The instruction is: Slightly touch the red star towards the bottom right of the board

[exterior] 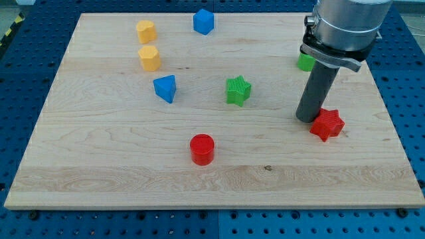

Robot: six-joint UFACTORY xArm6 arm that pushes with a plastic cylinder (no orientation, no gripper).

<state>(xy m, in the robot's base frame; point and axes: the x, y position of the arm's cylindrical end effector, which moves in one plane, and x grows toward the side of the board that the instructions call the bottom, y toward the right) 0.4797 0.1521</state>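
Observation:
The red star (327, 124) lies on the wooden board (99, 153) at the view's right, below the middle. My tip (307, 119) stands on the board just left of the star, at its upper left edge, touching it or nearly so. The dark rod rises from there to the grey arm body (345, 26) at the view's top right.
A green star (238, 90) lies at the centre. A red cylinder (202, 149) lies lower centre. A blue triangular block (165, 87), two yellow blocks (146, 30) (150, 58) and a blue block (204, 21) lie upper left. A green block (305, 62) is partly hidden behind the arm.

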